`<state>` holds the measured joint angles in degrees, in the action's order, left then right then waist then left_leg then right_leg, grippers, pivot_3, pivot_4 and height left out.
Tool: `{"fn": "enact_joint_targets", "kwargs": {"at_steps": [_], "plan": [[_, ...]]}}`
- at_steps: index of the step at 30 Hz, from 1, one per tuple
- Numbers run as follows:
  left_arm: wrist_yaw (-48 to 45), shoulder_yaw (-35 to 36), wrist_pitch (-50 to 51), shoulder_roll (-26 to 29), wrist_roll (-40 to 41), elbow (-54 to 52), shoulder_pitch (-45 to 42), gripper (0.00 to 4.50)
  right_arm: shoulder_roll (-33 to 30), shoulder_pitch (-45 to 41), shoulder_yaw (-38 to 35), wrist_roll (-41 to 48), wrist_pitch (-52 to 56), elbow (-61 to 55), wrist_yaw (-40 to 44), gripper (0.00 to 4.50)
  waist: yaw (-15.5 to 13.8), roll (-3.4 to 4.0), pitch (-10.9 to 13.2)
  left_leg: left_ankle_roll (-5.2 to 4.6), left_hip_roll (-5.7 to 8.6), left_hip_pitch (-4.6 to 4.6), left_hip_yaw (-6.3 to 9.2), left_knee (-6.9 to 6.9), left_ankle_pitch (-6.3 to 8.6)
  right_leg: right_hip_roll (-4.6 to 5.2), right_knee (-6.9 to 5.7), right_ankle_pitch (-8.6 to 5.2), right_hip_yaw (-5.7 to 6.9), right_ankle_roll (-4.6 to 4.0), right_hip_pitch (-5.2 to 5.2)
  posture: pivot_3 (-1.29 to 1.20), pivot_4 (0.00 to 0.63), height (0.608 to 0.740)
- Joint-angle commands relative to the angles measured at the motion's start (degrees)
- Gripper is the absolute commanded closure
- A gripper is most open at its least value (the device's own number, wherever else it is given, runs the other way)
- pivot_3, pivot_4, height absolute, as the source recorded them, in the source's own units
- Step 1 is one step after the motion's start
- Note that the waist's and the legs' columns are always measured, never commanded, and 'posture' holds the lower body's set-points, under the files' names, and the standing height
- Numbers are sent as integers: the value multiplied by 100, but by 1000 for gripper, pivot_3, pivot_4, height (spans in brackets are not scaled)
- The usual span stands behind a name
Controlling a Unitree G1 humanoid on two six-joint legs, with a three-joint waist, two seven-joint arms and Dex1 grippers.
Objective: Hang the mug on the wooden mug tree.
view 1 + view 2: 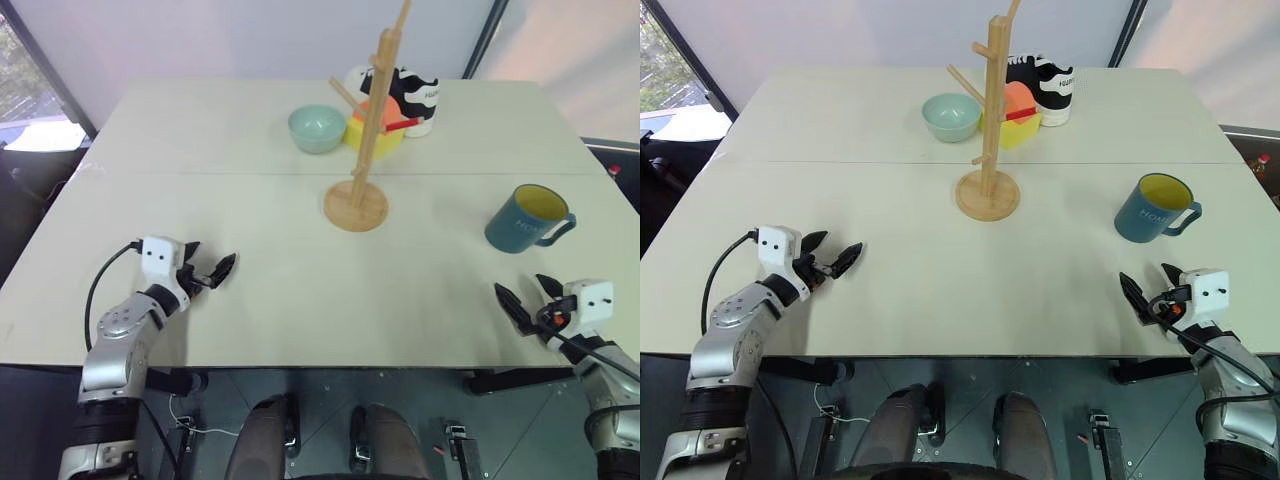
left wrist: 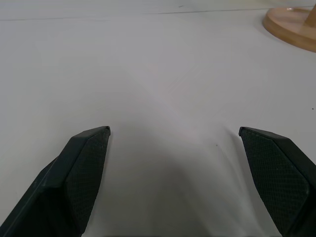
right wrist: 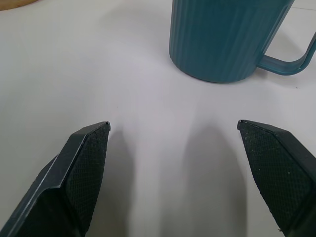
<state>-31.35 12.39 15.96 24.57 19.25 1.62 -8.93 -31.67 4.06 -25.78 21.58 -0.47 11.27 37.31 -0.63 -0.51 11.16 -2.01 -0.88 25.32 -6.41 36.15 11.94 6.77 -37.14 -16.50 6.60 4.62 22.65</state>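
While the mug point(image 1: 527, 218) stands upright and untouched near the right edge of the bench point(image 1: 200, 150), handle turned toward that edge and the near side, nothing of the hanging has begun. The right gripper point(image 1: 530, 297) hovers just short of it at the near right corner, its fingers point(image 3: 81, 168) spread wide and empty, the mug directly ahead of them in the right wrist view. The mug tree point(image 1: 365, 130) rises from its round base around the middle of the bench, well apart from the mug, with pegs angled upward off the pole.

The step in hand looks to be the approach for a grasp. It would go best if the fingers close across the mug's body or rim and leave the handle loop free, since the loop must slide over a peg. The handle should end up facing the tree.

Behind the tree, toward the far edge, sit a pale green bowl point(image 1: 316, 128), a yellow and orange container point(image 1: 375, 130) and a black-and-white sneaker point(image 1: 412, 95); a carry toward a near-side peg keeps clear of them. The left gripper point(image 1: 205, 270) rests near the near left corner, fingers likewise apart and holding nothing.
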Motion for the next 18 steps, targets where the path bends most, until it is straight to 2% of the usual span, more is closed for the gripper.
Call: {"fn": "enact_joint_targets", "kwargs": {"at_steps": [1, 11, 18], "plan": [[-21, -4, -87, 106, -51, -210, -27, 0, 7, -23, -126, 50, -160, -63, -60, 189, 0, 0, 0, 0, 0, 0, 0, 0, 0, 0, 0, 0, 0, 0, 0, 0, 150, 735], [-207, -134, 8, 29, 84, -302, -118, 0, -57, -78, -186, 64, -136, -8, -215, 189, 0, 0, 0, 0, 0, 0, 0, 0, 0, 0, -1, 0, 0, 0, -1, 0, 150, 735], [-962, -712, 231, -30, 575, -1242, -1, 0, -131, -291, -368, 5, -35, -3, -773, 189, 0, 2, -1, 1, 0, 0, 0, 3, -1, 0, -1, 0, 0, 0, -3, 0, 150, 735]]}}
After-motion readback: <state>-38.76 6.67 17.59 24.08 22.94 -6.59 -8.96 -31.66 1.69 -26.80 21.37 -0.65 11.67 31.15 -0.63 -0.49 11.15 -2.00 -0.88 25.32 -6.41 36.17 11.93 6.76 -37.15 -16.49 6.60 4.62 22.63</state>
